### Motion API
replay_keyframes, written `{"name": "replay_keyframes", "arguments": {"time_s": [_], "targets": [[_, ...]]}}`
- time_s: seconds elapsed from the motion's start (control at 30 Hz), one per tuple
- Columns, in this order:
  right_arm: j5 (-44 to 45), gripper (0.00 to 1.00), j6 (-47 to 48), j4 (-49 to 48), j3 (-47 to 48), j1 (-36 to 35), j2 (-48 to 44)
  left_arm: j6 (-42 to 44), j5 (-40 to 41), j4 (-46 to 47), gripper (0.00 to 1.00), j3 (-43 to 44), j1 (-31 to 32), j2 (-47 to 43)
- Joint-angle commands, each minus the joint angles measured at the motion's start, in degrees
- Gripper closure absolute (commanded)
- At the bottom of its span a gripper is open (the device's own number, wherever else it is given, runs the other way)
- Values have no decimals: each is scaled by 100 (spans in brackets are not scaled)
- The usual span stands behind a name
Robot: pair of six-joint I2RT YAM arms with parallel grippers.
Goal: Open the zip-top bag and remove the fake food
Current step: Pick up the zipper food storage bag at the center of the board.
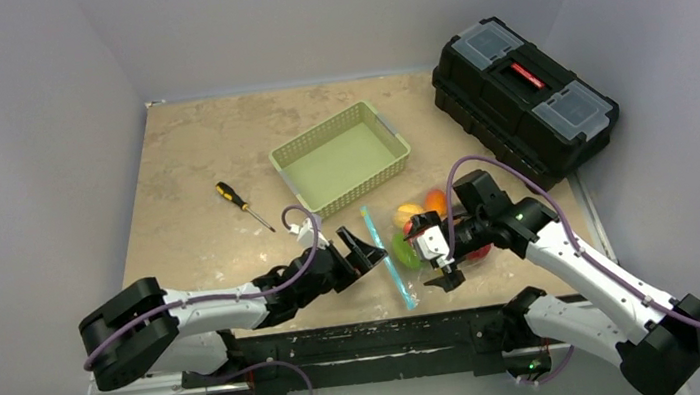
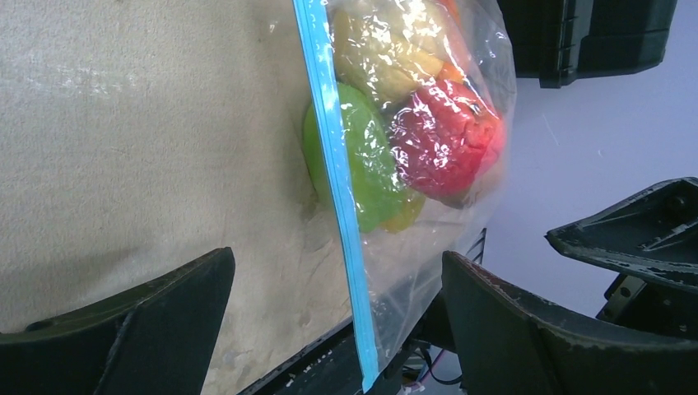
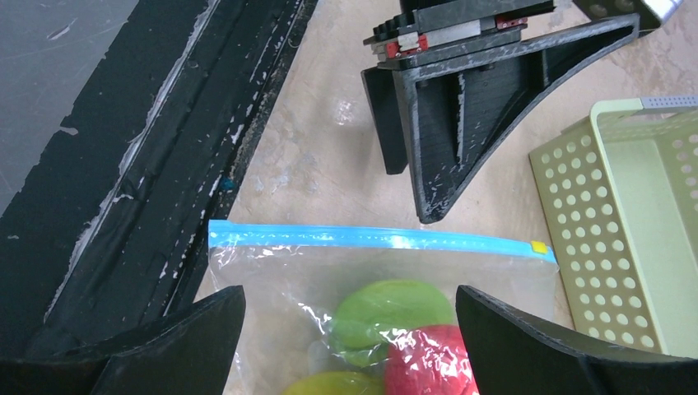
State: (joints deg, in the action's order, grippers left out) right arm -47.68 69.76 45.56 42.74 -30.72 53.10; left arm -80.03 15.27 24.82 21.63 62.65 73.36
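Zip-top bag: clear, crinkled, lying on the table near its front edge, between the two grippers, far end just beside the near corner of the green basket. Light-blue zipper strip along the bag's left edge, facing the left arm, unbroken from end to end in the right wrist view and looking shut. Fake food all inside the bag: green piece nearest the strip, red piece beside it, yellow piece and a glimpse of orange farther back. Left gripper: low over the table, pointed at the strip, fingers spread wide, holding nothing; from its own camera, the strip's near end framed between the two fingers; contact with the bag impossible to tell. Right gripper: over the bag from the opposite side, fingers likewise spread to full width, nothing held, flanking the green and red pieces in its own view; touching the plastic or not, unclear. Elsewhere: yellow-and-black-handled screwdriver on the table left of the basket, well apart from the bag; black toolbox at the far right corner, lid closed.
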Motion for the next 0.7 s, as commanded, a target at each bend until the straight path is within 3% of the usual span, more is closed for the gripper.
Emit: {"name": "replay_keyframes", "arguments": {"time_s": [0.0, 0.67], "targets": [[-192, 1, -67, -74, -29, 57, -88, -124, 17, 580, 5, 87, 45, 263], [-198, 1, -63, -82, -47, 101, -47, -234, -176, 1153, 11, 457, 142, 1228]]}}
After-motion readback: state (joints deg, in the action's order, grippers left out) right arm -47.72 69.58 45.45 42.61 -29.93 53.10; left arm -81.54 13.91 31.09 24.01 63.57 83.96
